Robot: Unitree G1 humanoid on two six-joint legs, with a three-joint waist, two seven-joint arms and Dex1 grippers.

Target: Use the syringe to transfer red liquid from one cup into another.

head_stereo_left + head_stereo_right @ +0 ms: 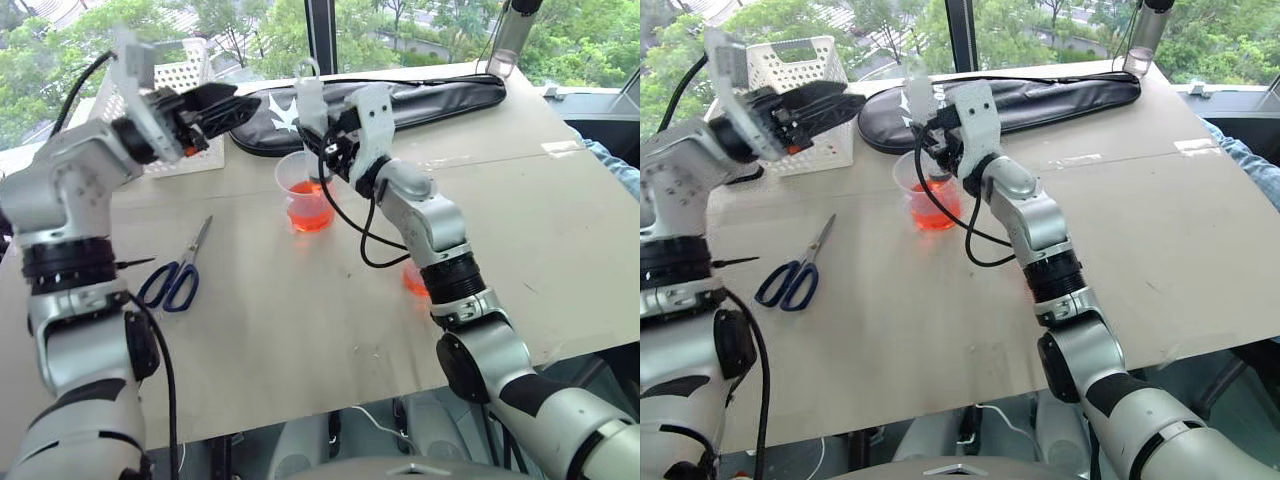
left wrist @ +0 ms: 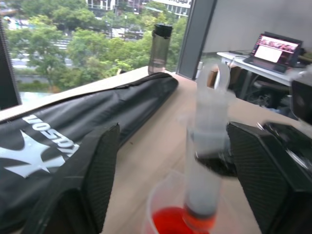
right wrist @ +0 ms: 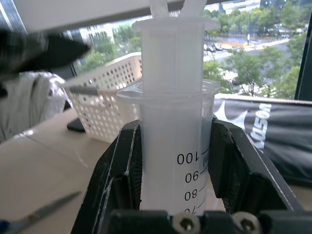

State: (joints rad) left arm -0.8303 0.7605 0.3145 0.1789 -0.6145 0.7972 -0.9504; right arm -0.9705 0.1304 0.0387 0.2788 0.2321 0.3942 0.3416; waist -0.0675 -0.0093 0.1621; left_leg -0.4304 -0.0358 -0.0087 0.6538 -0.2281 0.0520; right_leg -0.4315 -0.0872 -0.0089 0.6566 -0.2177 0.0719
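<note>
- Our right tool [image 3: 173, 161] is clamped on the syringe [image 3: 173, 122], upright with its tip in the red liquid [image 1: 311, 210] of the spouted cup [image 1: 305, 190] on the counter [image 1: 300, 320].
- Left tool [image 2: 170, 165] is spread open, empty, just beside the syringe.
- Scissors [image 1: 172, 275] lie well apart.

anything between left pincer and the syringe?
No, just open air between the left pincer and the syringe, seen in the left eye view.
</note>
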